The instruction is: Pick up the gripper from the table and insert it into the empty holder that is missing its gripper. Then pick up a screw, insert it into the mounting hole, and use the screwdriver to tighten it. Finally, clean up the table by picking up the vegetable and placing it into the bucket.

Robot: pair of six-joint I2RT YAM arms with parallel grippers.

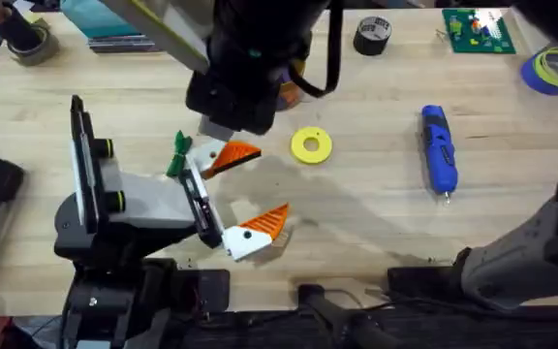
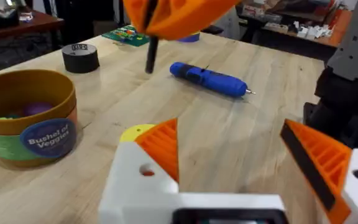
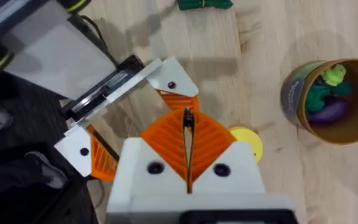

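Right wrist view first: we see the right pincer (image 3: 188, 127) with its orange ribbed pads pressed together on the screw (image 3: 188, 118), a thin dark piece that pokes out from between them. It hangs directly over one white finger (image 3: 169, 78) of the left pincer (image 1: 260, 186). From the left wrist, we see the same screw pointing down from the right pincer. The left pincer is spread wide and holds nothing, with an orange pad on each finger. The vegetable (image 1: 179, 155) lies on the tabletop (image 1: 376, 204) just beside the farther finger of the left pincer. A yellow disc (image 1: 311, 145) lies near that finger on the other side. The bucket (image 3: 294, 93) stands upright beyond the disc with coloured toys inside. The screwdriver (image 1: 439, 150) lies flat, well apart to the right. A black tape roll (image 1: 372, 35) sits near the far edge.
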